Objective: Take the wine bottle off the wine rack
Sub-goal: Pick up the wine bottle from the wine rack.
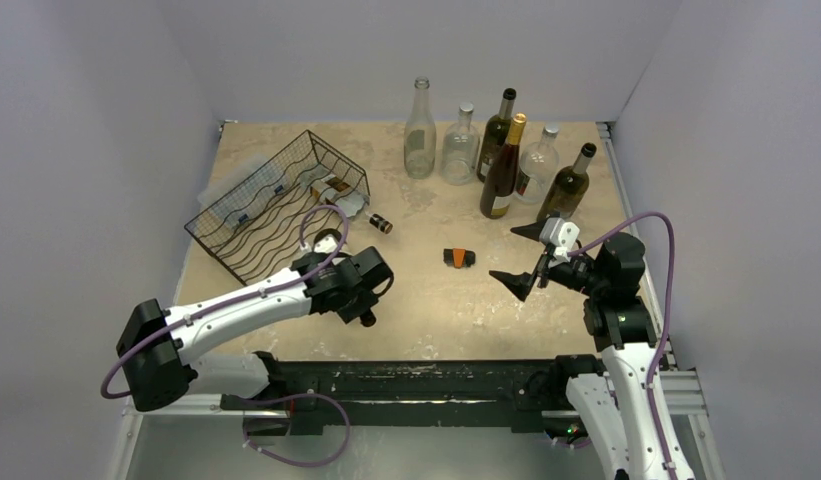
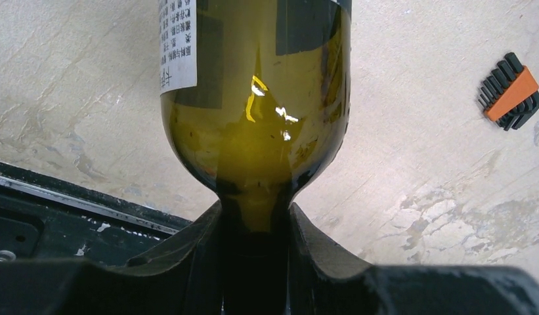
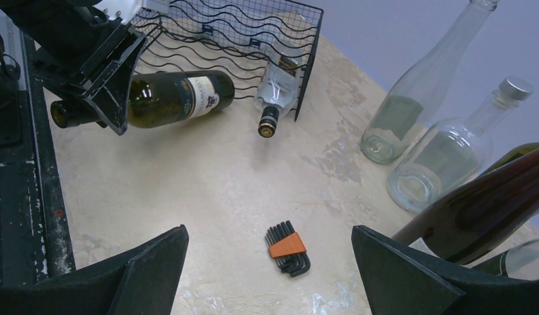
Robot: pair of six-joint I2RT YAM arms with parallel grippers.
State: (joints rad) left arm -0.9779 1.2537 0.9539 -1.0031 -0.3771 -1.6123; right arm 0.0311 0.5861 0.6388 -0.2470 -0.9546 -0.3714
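Note:
A dark green wine bottle (image 3: 174,97) with a white label lies level just outside the black wire wine rack (image 3: 253,33), its base toward the rack. My left gripper (image 2: 255,243) is shut on its neck, below the shoulder (image 2: 253,118). From above, the left arm hides most of the bottle; only its mouth (image 1: 368,319) shows, in front of the wine rack (image 1: 276,205). My right gripper (image 1: 523,258) hangs open over the table at the right, holding nothing. Its wide-apart fingers (image 3: 148,269) flank bare table.
A second bottle with a dark cap (image 3: 270,121) lies in the rack's right-hand end, neck sticking out. Several upright bottles (image 1: 501,150) stand at the back right. An orange hex-key set (image 1: 458,257) lies mid-table. The black rail (image 2: 56,223) runs along the near edge.

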